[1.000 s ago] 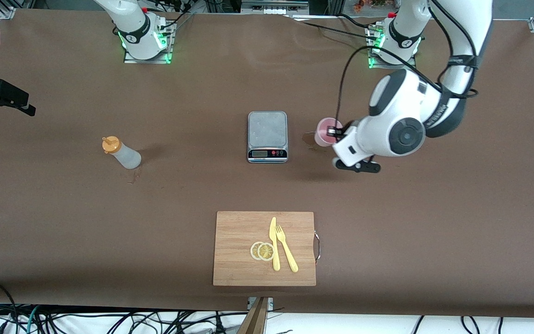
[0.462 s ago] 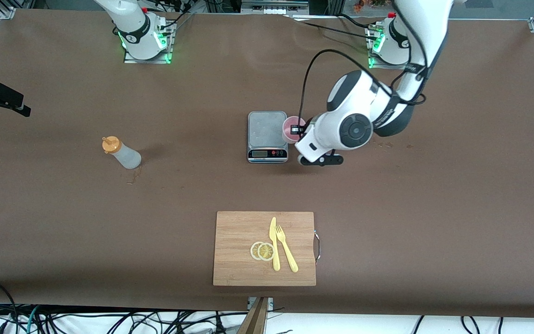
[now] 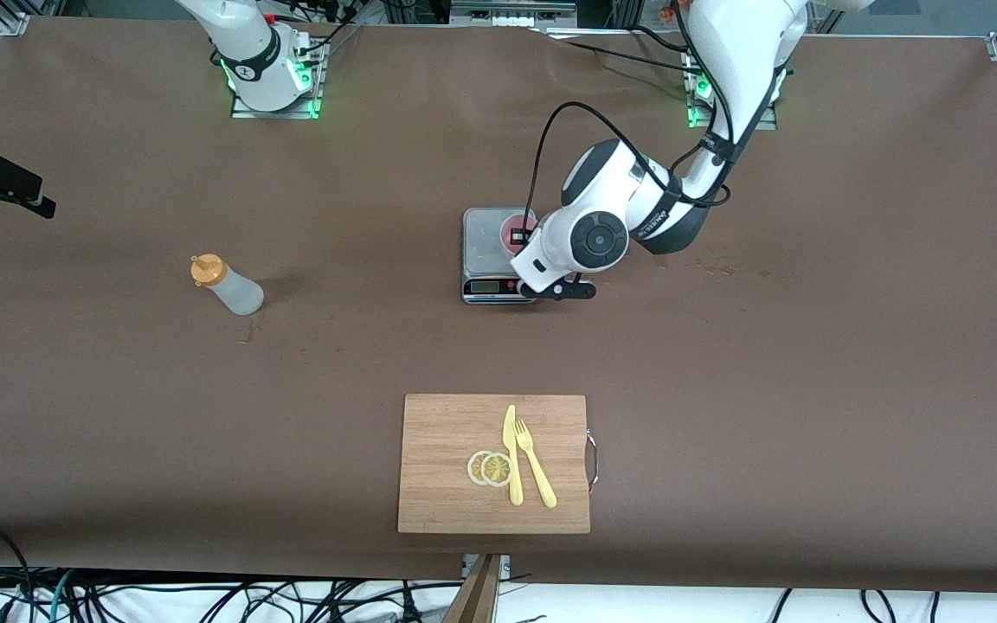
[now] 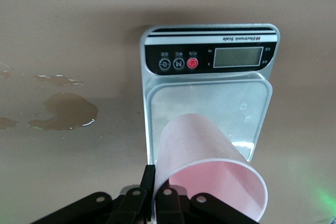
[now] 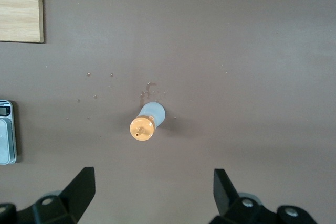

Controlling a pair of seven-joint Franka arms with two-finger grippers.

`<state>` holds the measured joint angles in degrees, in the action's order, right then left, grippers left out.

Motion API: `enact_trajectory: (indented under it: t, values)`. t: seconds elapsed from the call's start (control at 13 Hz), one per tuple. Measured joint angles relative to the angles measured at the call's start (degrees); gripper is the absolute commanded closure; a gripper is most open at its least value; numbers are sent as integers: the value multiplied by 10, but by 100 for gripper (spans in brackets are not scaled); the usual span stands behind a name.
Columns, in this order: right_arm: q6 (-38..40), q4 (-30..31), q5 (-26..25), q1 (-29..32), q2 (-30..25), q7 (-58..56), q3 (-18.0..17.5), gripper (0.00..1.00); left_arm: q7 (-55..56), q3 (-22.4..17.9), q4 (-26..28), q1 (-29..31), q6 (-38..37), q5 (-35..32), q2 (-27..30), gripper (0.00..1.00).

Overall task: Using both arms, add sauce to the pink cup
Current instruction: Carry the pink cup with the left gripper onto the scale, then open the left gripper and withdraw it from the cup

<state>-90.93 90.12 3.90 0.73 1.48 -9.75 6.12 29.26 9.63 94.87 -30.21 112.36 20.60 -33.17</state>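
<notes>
Left gripper [image 4: 153,203]: jaws pinched on the rim wall of the pink cup [image 4: 206,169], cup held over the scale [image 4: 210,59] platform. Right gripper [image 5: 152,192]: jaws spread wide, holding nothing, high above the sauce [image 5: 144,125], which stands upright on the table [image 3: 810,363] directly below them.

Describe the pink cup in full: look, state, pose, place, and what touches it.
The pink cup is small, pale pink, translucent, smooth plastic, tapered and without a handle. It looks empty. The left gripper pinches its rim, one finger inside and one outside, holding it over the scale platform. Whether its base touches the platform cannot be told.
</notes>
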Motion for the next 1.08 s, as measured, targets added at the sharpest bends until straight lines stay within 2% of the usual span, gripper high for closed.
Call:
enact_trajectory:
  t: [0.15, 0.38, 0.46, 0.54, 0.62, 1.08]
  values:
    - [0, 0, 0, 1, 0, 0, 0, 0, 9, 0, 19, -18, 34, 0, 0, 100]
    - [0, 0, 0, 2, 0, 0, 0, 0, 17, 0, 29, -33, 45, 0, 0, 100]
    - [0, 0, 0, 2, 0, 0, 0, 0, 17, 0, 30, -34, 45, 0, 0, 80]
    - [0, 0, 0, 2, 0, 0, 0, 0, 18, 0, 30, -34, 45, 0, 0, 45]
    - [0, 0, 0, 3, 0, 0, 0, 0, 19, 0, 30, -34, 45, 0, 0, 0]
    - [0, 0, 0, 4, 0, 0, 0, 0, 24, -3, 30, -34, 21, 0, 13, 0]
